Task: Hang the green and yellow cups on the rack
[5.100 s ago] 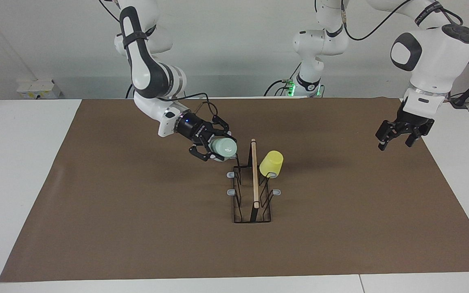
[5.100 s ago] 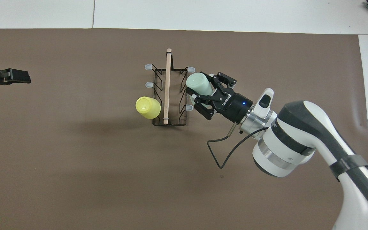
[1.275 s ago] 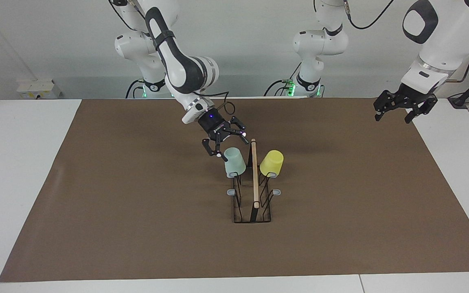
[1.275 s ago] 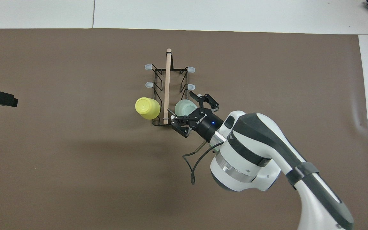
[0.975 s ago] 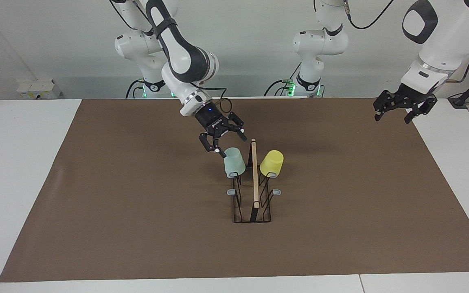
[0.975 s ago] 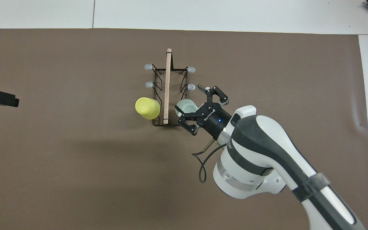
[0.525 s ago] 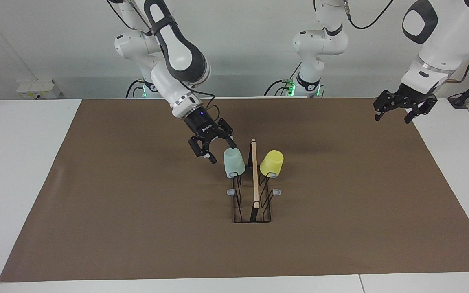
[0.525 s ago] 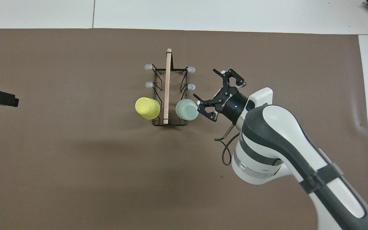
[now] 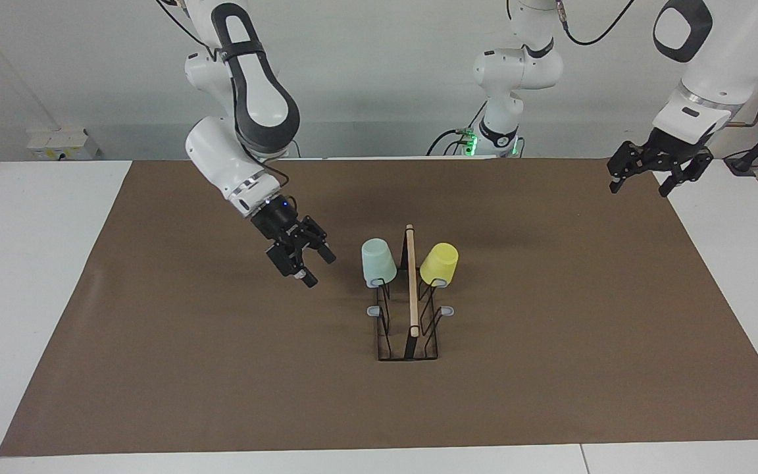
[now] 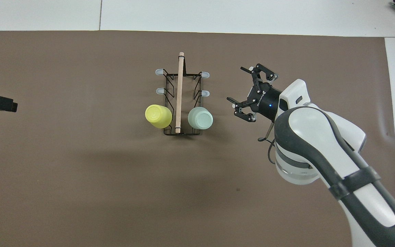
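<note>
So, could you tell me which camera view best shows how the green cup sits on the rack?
The facing view: there the green cup shows side-on, mouth down over a prong of the rack, on the end nearest the robots, beside the yellow cup. The overhead view shows only its round base, so the prong under it is hidden.

1. Pale mint-green tapered plastic cup (image 9: 378,262) and bright yellow plastic cup (image 9: 439,264): smooth, slightly glossy.
2. Thin black wire rack (image 9: 385,327): metal-looking; light wooden rod (image 9: 411,283) matt.
3. Flat brown mat (image 9: 221,368) on the white bench (image 9: 17,276): matt.
</note>
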